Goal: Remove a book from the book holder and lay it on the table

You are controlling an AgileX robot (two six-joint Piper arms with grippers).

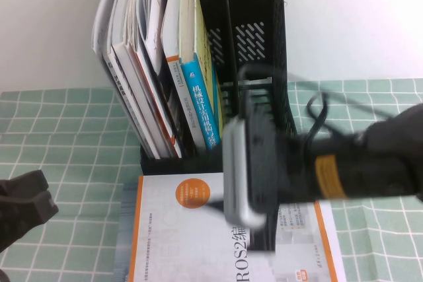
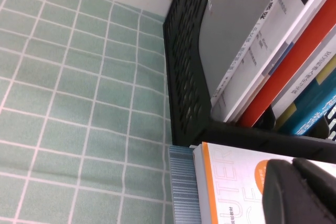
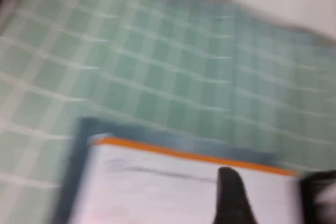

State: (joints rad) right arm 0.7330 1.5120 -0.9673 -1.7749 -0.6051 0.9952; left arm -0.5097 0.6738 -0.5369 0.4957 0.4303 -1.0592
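The right arm [image 1: 370, 163] was matte black and thick, with a yellow-orange label band around it and thin black cables looping above its wrist. A silver-grey, rounded camera housing [image 1: 241, 170] sat at its front, above the right gripper [image 3: 262, 198] with dark fingers [image 3: 231, 192]. The left gripper [image 1: 23, 206] was plain black, chunky and rounded.

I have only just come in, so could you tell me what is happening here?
The book with the ROS2 cover lies flat on the table in front of the book holder, which holds several other books. The right hand hangs over the book with its fingers spread and nothing between them. The left hand sits off at the table's left edge, holding nothing.
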